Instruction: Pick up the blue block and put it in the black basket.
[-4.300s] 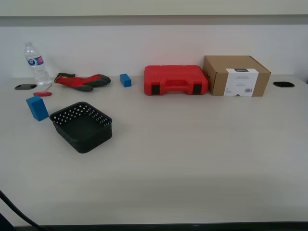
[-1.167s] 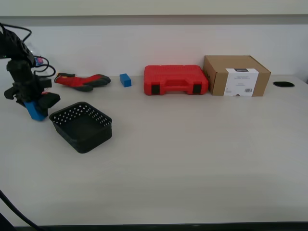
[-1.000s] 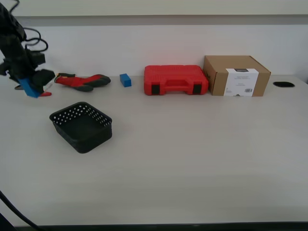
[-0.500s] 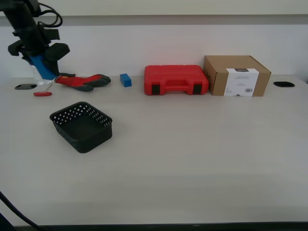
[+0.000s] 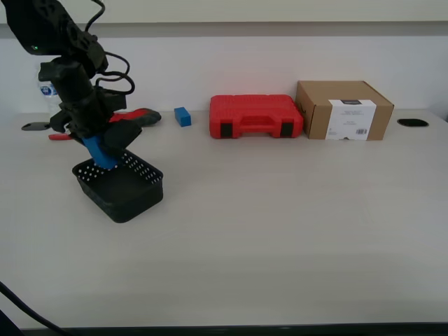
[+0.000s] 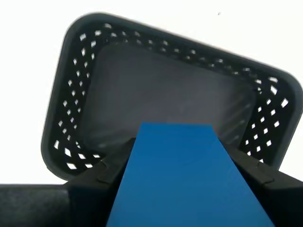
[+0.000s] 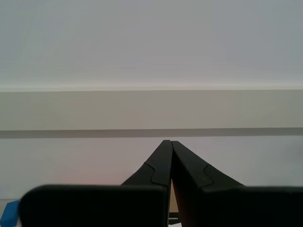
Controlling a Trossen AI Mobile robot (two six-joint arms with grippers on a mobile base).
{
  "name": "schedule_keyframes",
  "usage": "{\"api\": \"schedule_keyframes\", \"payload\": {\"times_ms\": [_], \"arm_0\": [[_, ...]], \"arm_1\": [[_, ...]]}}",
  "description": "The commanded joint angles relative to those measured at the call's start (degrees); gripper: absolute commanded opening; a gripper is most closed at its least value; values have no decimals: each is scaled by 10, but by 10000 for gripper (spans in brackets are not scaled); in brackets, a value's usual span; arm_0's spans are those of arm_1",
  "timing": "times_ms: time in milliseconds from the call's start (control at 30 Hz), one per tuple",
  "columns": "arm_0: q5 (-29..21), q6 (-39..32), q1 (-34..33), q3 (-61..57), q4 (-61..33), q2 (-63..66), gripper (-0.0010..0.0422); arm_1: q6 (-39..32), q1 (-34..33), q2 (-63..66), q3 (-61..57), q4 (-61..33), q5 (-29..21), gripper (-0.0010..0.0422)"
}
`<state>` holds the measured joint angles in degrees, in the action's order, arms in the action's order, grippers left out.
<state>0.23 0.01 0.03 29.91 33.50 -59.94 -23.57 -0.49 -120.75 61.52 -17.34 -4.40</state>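
Note:
The larger blue block (image 5: 98, 151) is held tilted in my first gripper (image 5: 105, 157), just above the far part of the black basket (image 5: 143, 197) at the exterior view's left. In the first wrist view the block (image 6: 175, 184) fills the space between the two black fingers, and the empty basket (image 6: 66, 127) lies right beneath it. My first gripper (image 6: 177, 144) is shut on the block. My second gripper (image 7: 169, 144) is shut and empty, facing a pale wall; it does not show in the exterior view.
Along the back stand a smaller blue block (image 5: 183, 116), a red case (image 5: 256, 116) and a cardboard box (image 5: 343, 110). A red and black glove (image 5: 140, 115) lies behind the arm, with a water bottle (image 5: 47, 89) mostly hidden by it.
The arm took the larger blue block from the table left of the basket, lifted it high, then carried it right and down to above the basket.

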Motion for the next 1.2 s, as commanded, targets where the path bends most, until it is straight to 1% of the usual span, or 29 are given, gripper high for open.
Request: {"api": "schedule_keyframes", "payload": {"times_ms": [33, 133, 233, 300, 367, 400, 467, 533, 600, 667, 700, 733, 800, 833, 900, 933, 967, 1000, 1033, 1067, 1100, 1133, 1167, 1200], "arm_0": [[1, 0, 0, 1, 3, 0, 0], [1, 0, 0, 1, 3, 0, 0], [1, 0, 0, 1, 3, 0, 0], [1, 0, 0, 1, 3, 0, 0], [1, 0, 0, 1, 1, 0, 0], [1, 0, 0, 1, 0, 0, 0], [1, 0, 0, 1, 1, 0, 0], [1, 0, 0, 1, 0, 0, 0], [1, 0, 0, 1, 1, 0, 0], [1, 0, 0, 1, 0, 0, 0], [1, 0, 0, 1, 0, 0, 0], [1, 0, 0, 1, 0, 0, 0], [1, 0, 0, 1, 0, 0, 0], [1, 0, 0, 1, 0, 0, 0], [1, 0, 0, 1, 0, 0, 0], [1, 0, 0, 1, -1, 0, 0], [1, 0, 0, 1, -1, 0, 0], [1, 0, 0, 1, -2, 0, 0], [1, 0, 0, 1, -2, 0, 0], [1, 0, 0, 1, -2, 0, 0], [1, 0, 0, 1, -2, 0, 0], [1, 0, 0, 1, -3, 0, 0], [1, 0, 0, 1, -3, 0, 0], [1, 0, 0, 1, -3, 0, 0]], "arm_1": [[5, -1, -1, -31, 38, -1, -2], [7, -1, -4, -55, 82, -3, 0], [32, -2, -19, -52, 99, -32, 0], [35, -3, -35, -48, 100, -58, 3], [35, -3, -49, -44, 96, -66, 28], [42, -4, -53, -42, 91, -66, 49], [49, -4, -56, -39, 89, -66, 121], [52, -4, -56, -36, 89, -66, 208], [84, -4, -56, -26, 75, -66, 315], [97, -4, -56, -13, 44, -62, 389], [97, -5, -56, -5, 27, -46, 407], [97, -6, -56, 0, 14, -42, 393], [97, -7, -56, 12, -3, -43, 347], [97, -7, -56, 20, -15, -47, 314], [94, -7, -49, 43, -55, -65, 221], [90, -7, -41, 59, -80, -80, 164], [84, -7, -34, 71, -96, -84, 118], [81, -7, -24, 85, -106, -84, 53], [78, -7, -19, 89, -104, -83, 20], [77, -8, -11, 94, -104, -84, -2], [72, -8, -7, 96, -104, -83, 9], [64, -10, -7, 97, -104, -81, 4], [60, -12, -7, 97, -104, -66, -4], [56, -15, -7, 96, -103, -54, 0]]}}
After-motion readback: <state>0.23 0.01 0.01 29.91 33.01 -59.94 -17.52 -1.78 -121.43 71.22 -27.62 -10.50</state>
